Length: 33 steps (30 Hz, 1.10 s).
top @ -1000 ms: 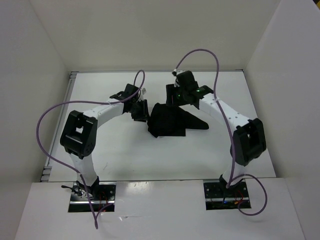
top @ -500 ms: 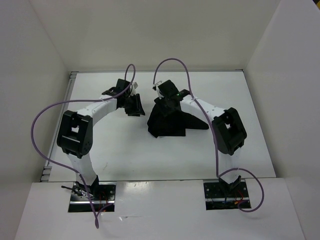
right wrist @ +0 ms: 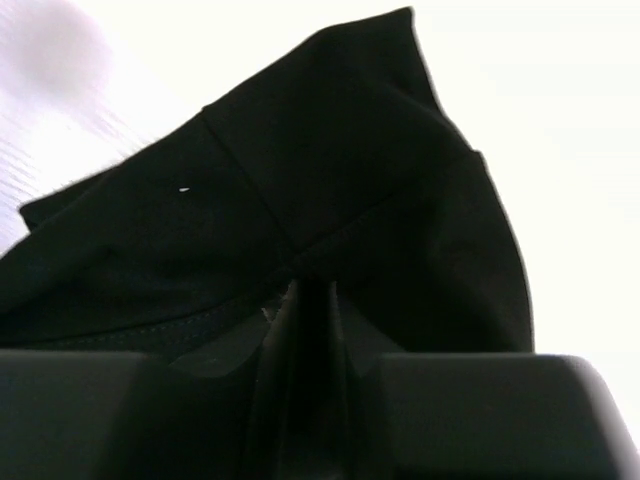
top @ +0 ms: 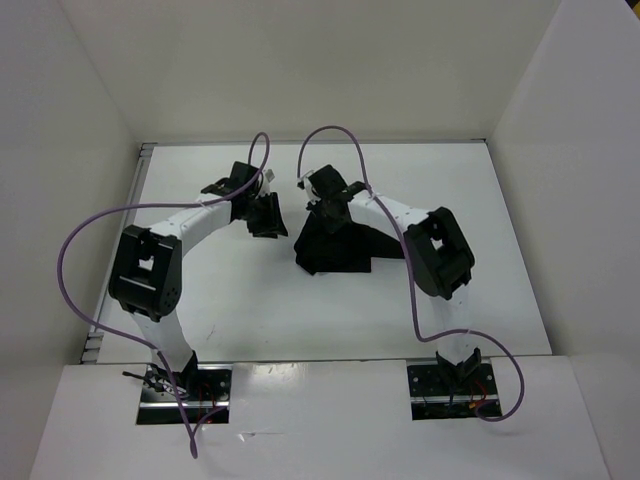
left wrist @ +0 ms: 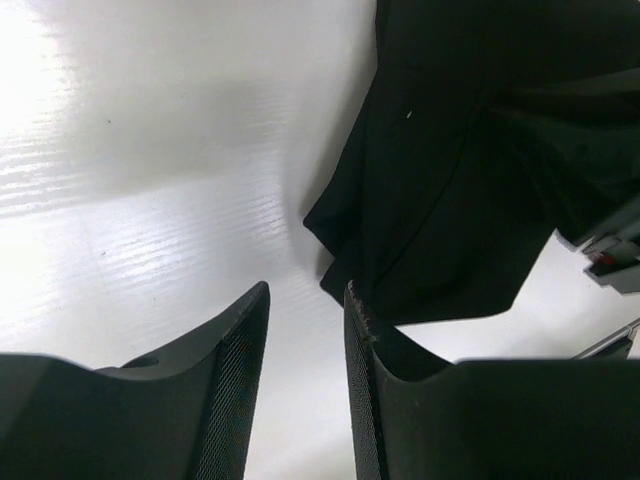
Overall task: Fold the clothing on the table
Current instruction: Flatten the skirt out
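The black clothing [top: 338, 246] lies crumpled in a heap at the middle of the white table [top: 240, 300]. At the heap's far edge my right gripper [top: 328, 212] points down into it. In the right wrist view its fingers [right wrist: 312, 285] stand close together, pinching a fold of the clothing [right wrist: 330, 170]. My left gripper [top: 268, 216] hovers just left of the heap. Seen from the left wrist, it is open [left wrist: 305, 290] over bare table, with the clothing [left wrist: 450, 180] below and beyond its right finger tip and nothing between the pads.
White upright walls [top: 90, 150] close the table in at the left, back and right. Purple cables [top: 330, 135] loop above both arms. Part of the right gripper [left wrist: 612, 250] shows at the right edge of the left wrist view.
The right arm swung left and down onto the heap's far edge, and its jaws closed on the fabric. The left gripper drew slightly left, staying open.
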### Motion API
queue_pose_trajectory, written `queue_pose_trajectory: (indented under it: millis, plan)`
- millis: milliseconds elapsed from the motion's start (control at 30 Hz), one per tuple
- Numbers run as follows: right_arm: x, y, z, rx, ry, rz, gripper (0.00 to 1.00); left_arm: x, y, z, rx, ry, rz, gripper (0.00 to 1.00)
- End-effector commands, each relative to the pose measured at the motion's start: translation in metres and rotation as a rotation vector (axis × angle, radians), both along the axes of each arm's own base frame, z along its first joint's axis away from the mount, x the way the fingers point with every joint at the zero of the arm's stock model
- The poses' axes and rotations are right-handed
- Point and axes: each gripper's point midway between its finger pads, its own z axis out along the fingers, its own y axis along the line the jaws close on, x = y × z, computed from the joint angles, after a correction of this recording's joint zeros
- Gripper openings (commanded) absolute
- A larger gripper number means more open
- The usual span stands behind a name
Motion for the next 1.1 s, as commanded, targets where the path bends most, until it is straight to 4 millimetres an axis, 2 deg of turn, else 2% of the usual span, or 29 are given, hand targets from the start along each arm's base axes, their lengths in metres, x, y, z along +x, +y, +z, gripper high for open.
queue_pose_trajectory:
  millis: [0, 33, 67, 133, 167, 267, 300, 367, 400, 500, 533, 600, 767, 800, 833, 933, 967, 1000, 1067]
  plan:
    - [0.018, 0.012, 0.013, 0.064, -0.045, 0.008, 0.11, -0.003, 0.002, 0.017, -0.012, -0.037, 0.007, 0.43]
    - [0.015, 0.013, 0.018, 0.077, -0.038, 0.007, 0.07, -0.003, 0.002, 0.017, -0.012, -0.037, 0.007, 0.43]
    - [0.016, 0.014, 0.039, 0.107, -0.069, -0.001, 0.03, -0.003, 0.002, 0.017, -0.012, -0.037, 0.007, 0.43]
    - [0.015, 0.016, 0.066, 0.150, -0.107, -0.002, 0.00, -0.005, 0.003, 0.017, -0.012, -0.037, 0.007, 0.43]
    - [0.014, 0.016, 0.100, 0.186, -0.158, 0.000, 0.00, -0.003, 0.002, 0.018, -0.019, -0.043, 0.014, 0.43]
    - [0.005, 0.011, 0.146, 0.237, -0.203, -0.017, 0.00, -0.004, 0.002, 0.016, -0.019, -0.042, 0.014, 0.43]
    - [-0.001, 0.007, 0.172, 0.271, -0.237, -0.024, 0.00, -0.004, 0.002, 0.016, -0.021, -0.049, 0.014, 0.43]
    - [-0.010, 0.002, 0.195, 0.305, -0.254, -0.042, 0.00, -0.005, 0.002, 0.017, -0.025, -0.045, 0.021, 0.43]
    - [-0.017, -0.002, 0.212, 0.336, -0.273, -0.053, 0.00, -0.004, 0.002, 0.015, -0.026, -0.048, 0.021, 0.43]
    - [-0.026, -0.007, 0.227, 0.366, -0.277, -0.074, 0.00, -0.004, 0.000, 0.014, -0.041, -0.049, 0.024, 0.43]
    - [-0.030, -0.010, 0.238, 0.391, -0.292, -0.096, 0.00, -0.004, 0.000, 0.018, -0.043, -0.058, 0.024, 0.43]
    - [-0.034, -0.015, 0.242, 0.402, -0.299, -0.124, 0.00, -0.005, -0.002, 0.016, -0.051, -0.057, 0.019, 0.43]
    - [-0.039, -0.017, 0.303, 0.547, -0.399, -0.167, 0.00, -0.006, 0.003, 0.011, -0.048, -0.048, 0.028, 0.43]
    - [-0.039, -0.019, 0.308, 0.552, -0.402, -0.181, 0.00, -0.005, 0.004, 0.014, -0.043, -0.061, 0.034, 0.43]
    - [-0.038, -0.016, 0.315, 0.569, -0.399, -0.181, 0.00, -0.003, 0.009, 0.014, -0.036, -0.064, 0.048, 0.43]
    - [-0.045, -0.004, 0.316, 0.590, -0.356, -0.145, 0.00, 0.002, 0.022, 0.025, -0.041, -0.086, 0.080, 0.43]
    - [-0.052, 0.000, 0.321, 0.609, -0.352, -0.130, 0.00, 0.006, 0.024, 0.036, -0.049, -0.114, 0.089, 0.43]
    - [-0.062, 0.009, 0.326, 0.627, -0.344, -0.094, 0.00, 0.009, 0.032, 0.036, -0.041, -0.117, 0.112, 0.45]
    - [-0.077, 0.007, 0.353, 0.697, -0.375, -0.084, 0.00, 0.013, 0.041, 0.046, -0.037, -0.145, 0.137, 0.46]
